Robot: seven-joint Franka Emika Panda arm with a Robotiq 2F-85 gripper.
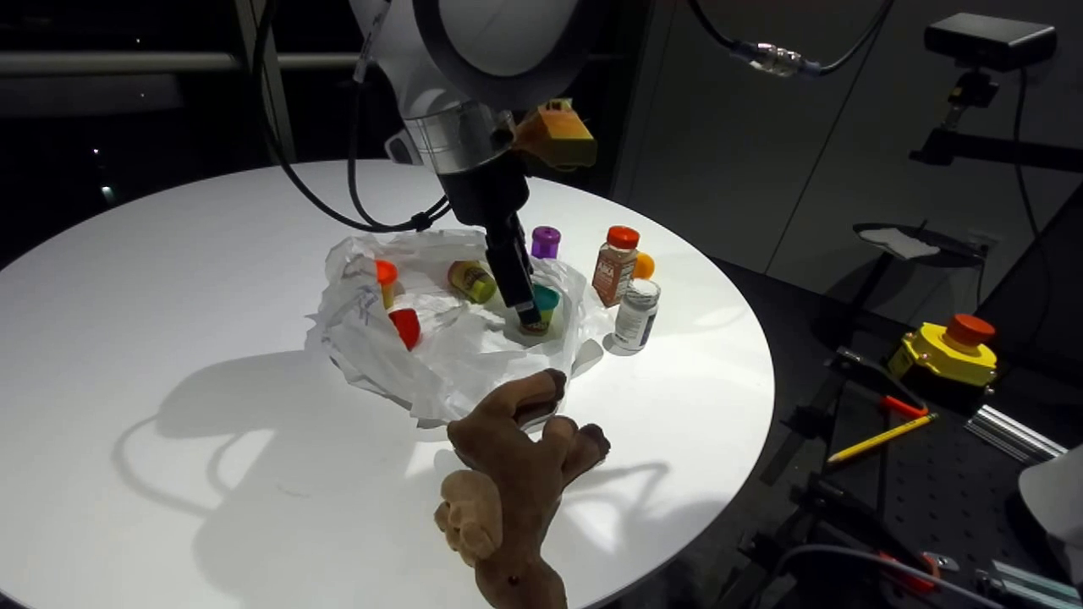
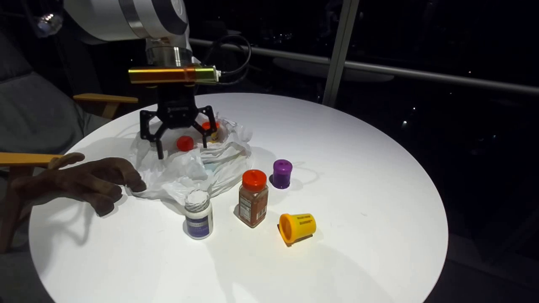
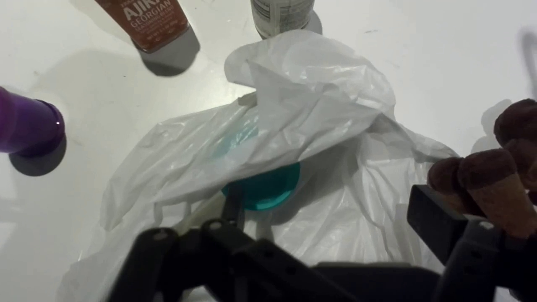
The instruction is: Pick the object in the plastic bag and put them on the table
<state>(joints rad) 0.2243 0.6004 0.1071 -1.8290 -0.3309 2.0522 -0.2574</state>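
Note:
The translucent plastic bag [image 1: 440, 355] lies crumpled and spread open on the white table [image 2: 358, 168]. Inside it I see a teal-lidded cup [image 1: 546, 298], a yellow-green jar [image 1: 472, 282], an orange-capped jar [image 1: 386, 272] and a red piece [image 1: 405, 327]. My gripper [image 2: 182, 146] stands open above the bag's opening, its fingers wide apart and nothing between them. In the wrist view one finger overlaps the teal lid [image 3: 268, 188], partly covered by film; whether they touch I cannot tell. The brown plush moose [image 1: 516, 474] rests on the table beside the bag.
Outside the bag stand a purple jar [image 2: 282, 173], a red-capped seasoning bottle [image 2: 253, 200] and a white bottle [image 2: 198, 216]. A yellow cup [image 2: 297, 227] lies on its side. A loose bag flap [image 3: 302, 126] rises near the gripper.

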